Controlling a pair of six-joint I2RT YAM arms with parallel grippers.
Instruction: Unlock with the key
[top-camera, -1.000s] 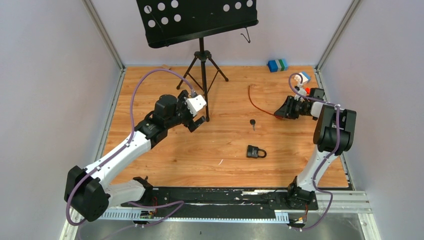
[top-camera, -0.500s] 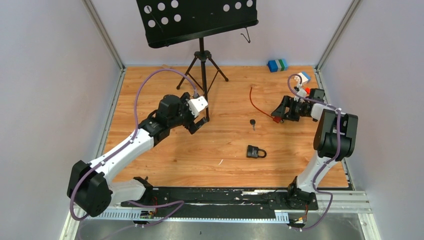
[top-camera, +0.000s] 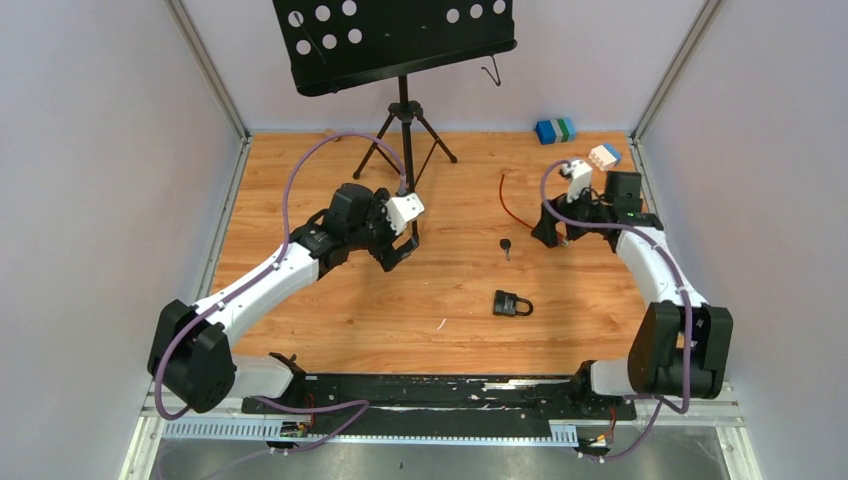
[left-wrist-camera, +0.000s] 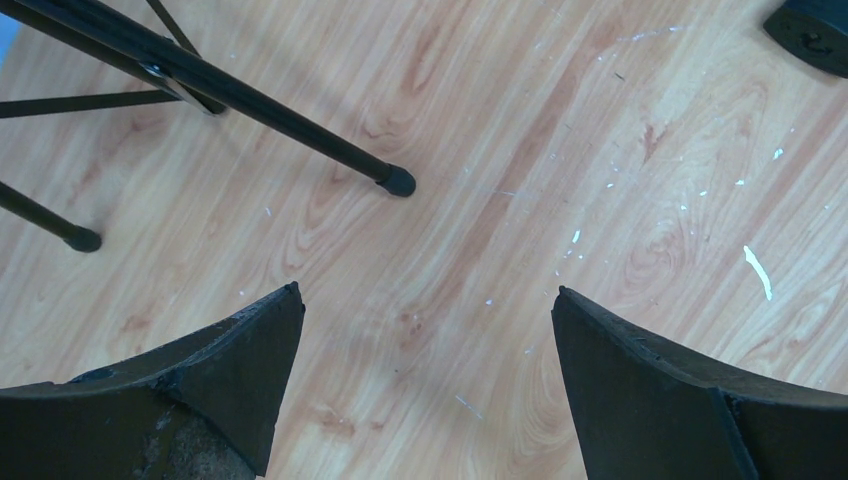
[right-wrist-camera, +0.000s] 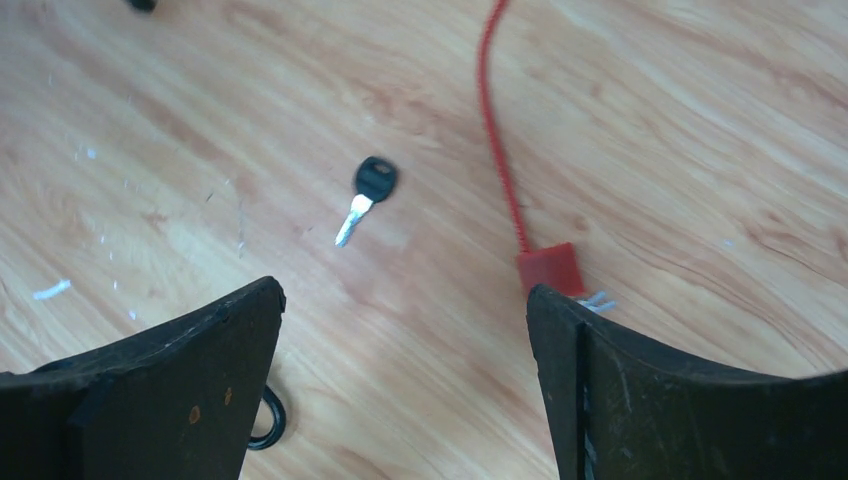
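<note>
music stand (top-camera: 390, 40) far centre | red cord (right-wrist-camera: 548, 270) right of it | blue-green block (top-camera: 555, 130), white-blue block (top-camera: 603, 155) far right

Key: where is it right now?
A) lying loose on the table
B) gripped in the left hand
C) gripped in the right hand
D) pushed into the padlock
A: the key lies flat on the table, apart from the padlock, and the right hand is open and empty.

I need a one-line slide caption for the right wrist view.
Open right hand hovers over the wooden table, the key and a red cable lying ahead of it.
</note>
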